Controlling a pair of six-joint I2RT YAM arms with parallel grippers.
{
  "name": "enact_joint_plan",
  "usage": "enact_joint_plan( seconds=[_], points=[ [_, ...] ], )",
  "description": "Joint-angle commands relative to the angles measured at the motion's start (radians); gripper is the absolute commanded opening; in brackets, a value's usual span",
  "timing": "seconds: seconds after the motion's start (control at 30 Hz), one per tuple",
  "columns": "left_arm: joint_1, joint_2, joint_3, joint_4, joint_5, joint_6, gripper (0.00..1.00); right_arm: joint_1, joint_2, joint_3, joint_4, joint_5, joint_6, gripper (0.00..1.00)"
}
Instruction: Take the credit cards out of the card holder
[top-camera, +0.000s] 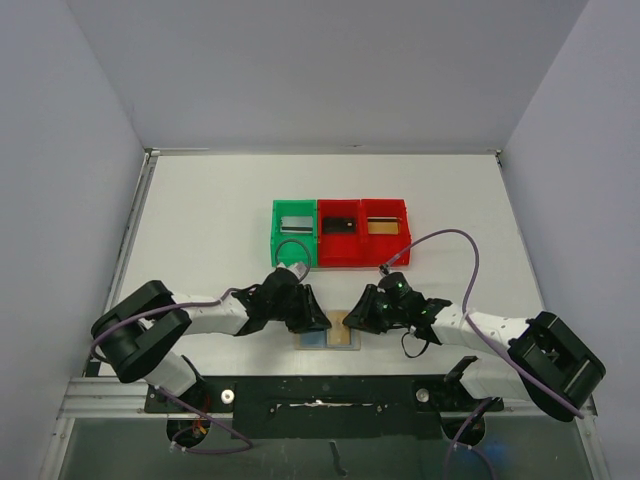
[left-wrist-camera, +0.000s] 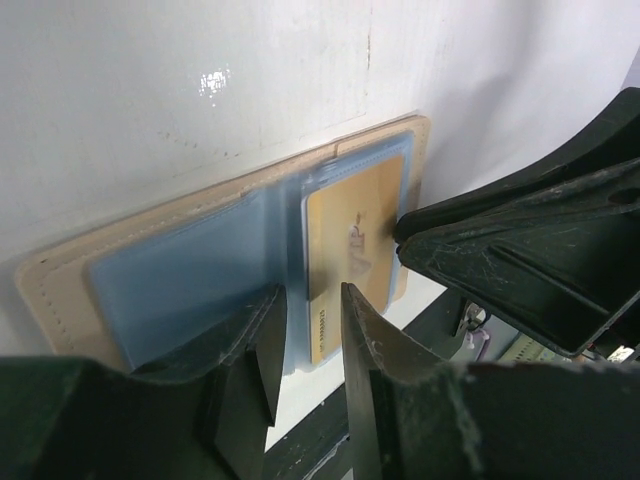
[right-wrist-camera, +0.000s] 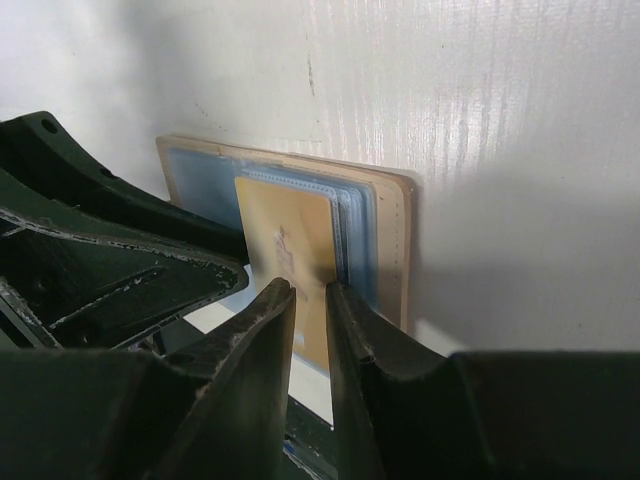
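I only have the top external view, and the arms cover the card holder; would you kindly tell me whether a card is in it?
Observer: Yes, one gold card sits at the light-blue pocket of the open card holder.
Operator: Thank you. Where is the right end effector on it?
Observer: The right end effector is at the card's outer long edge, fingers slightly apart, with the card showing in the gap.
Operator: And the left one?
Observer: The left end effector straddles the card's long edge nearer the fold, fingers slightly apart too.
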Motion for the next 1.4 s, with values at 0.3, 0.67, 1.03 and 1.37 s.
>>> enact_joint_plan(
  seconds=[0.3,0.67,1.03,1.37],
  points=[
    [-0.005,0.032,-0.038,0.145,0.020,-0.039,0.12,0.006,0.036,0.001,-0.014,0.014,-0.008,0.22],
    [-0.004,-0.026,-0.043,0.079,-0.016,-0.029,0.11,0.007,0.045,0.011,-0.040,0.026,-0.012,0.22],
    [-0.004,-0.034,-0.039,0.084,-0.007,-0.021,0.00,0.007,0.055,0.021,-0.047,0.027,-0.018,0.21],
    [0.000,-0.103,-0.065,0.008,-0.060,-0.016,0.00,0.006,0.050,0.019,-0.055,0.036,-0.018,0.20]
  ],
)
